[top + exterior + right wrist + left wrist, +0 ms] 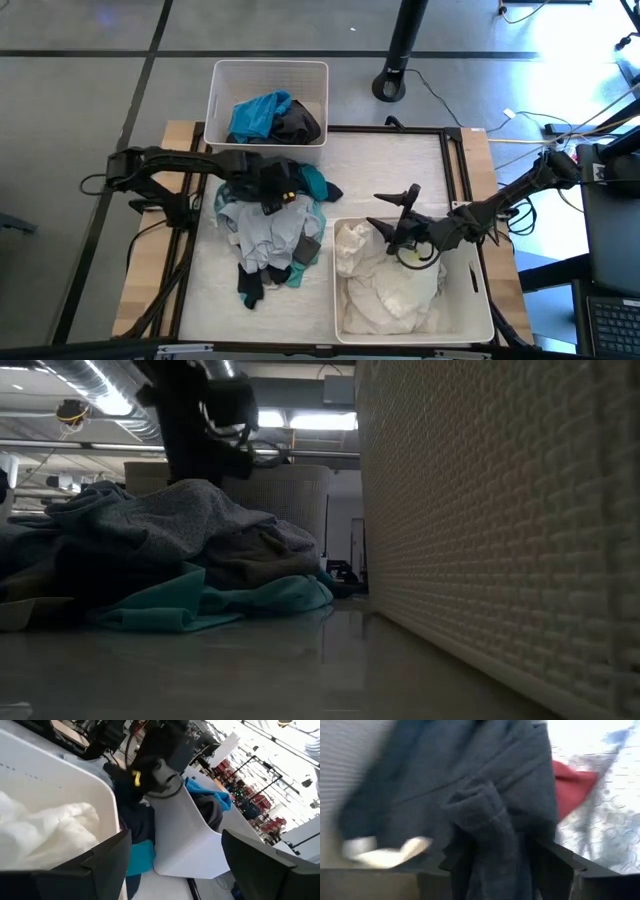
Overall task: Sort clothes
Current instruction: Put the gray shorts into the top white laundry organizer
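1. Surface [390, 160]: pale, dark-framed top on a wooden bench, grey floor around; the low view shows ceiling lights and ducts of a large room behind.
2. Far bin [222, 78]: white plastic, just beyond the left hand; holds a blue garment [255, 115] and a dark garment [298, 124].
3. Near bin [482, 300]: white plastic, directly beneath the right hand; holds white clothes [385, 290].
4. Unsorted pile [272, 235]: pale grey, patterned and teal pieces heaped under and just in front of the left hand, with dark and teal socks [252, 285] at its near edge, well apart from either hand.
5. Left hand [272, 185]: over the top of the pile, fingers partly closed on a dark grey garment [470, 795], which drapes between them in the left wrist view. A red patch [572, 785] shows just beside that cloth; what it is cannot be told.
6. Right hand [400, 215]: hovering over the near bin's far edge, fingers spread wide and holding nothing.
7. Step in hand, as judged: lifting the dark grey garment off the pile.
8. Next move, as judged: carry it clear of the heap to the far bin with the other dark and coloured pieces, raising it enough that trailing cloth does not drag neighbours along; the right hand looks free to take a pale piece.
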Motion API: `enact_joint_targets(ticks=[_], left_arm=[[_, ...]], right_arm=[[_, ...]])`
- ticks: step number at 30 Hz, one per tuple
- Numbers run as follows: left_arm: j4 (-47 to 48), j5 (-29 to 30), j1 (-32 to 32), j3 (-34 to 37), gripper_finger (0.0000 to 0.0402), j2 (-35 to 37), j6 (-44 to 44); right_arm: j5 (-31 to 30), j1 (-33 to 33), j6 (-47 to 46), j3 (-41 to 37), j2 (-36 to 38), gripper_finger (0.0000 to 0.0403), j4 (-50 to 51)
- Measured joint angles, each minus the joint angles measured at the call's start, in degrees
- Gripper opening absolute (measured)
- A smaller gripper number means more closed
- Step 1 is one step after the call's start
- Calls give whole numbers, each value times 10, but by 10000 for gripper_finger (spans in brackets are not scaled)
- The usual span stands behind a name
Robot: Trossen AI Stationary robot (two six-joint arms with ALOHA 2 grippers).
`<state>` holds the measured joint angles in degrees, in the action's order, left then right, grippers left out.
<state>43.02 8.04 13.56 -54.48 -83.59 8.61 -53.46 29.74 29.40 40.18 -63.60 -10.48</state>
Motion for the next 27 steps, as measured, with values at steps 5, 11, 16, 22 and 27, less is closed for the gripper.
enact_joint_targets(ticks=[5, 11, 16, 22, 27], left_arm=[[-73, -9, 17, 56, 172, -6, 1], [-118, 3, 19, 92, 135, -5, -10], [-139, 80, 2, 96, 23, -4, -16], [-144, 192, -47, 65, 18, 27, -30], [-152, 267, -95, 12, 9, 91, -61]], right_arm=[[3, -18, 9, 1, 0, 310, 2], [43, -28, -5, 2, -16, 310, 31], [41, -28, -4, 3, -21, 310, 26], [34, -28, -4, 3, -22, 310, 26], [29, -28, -2, 2, -22, 310, 26]])
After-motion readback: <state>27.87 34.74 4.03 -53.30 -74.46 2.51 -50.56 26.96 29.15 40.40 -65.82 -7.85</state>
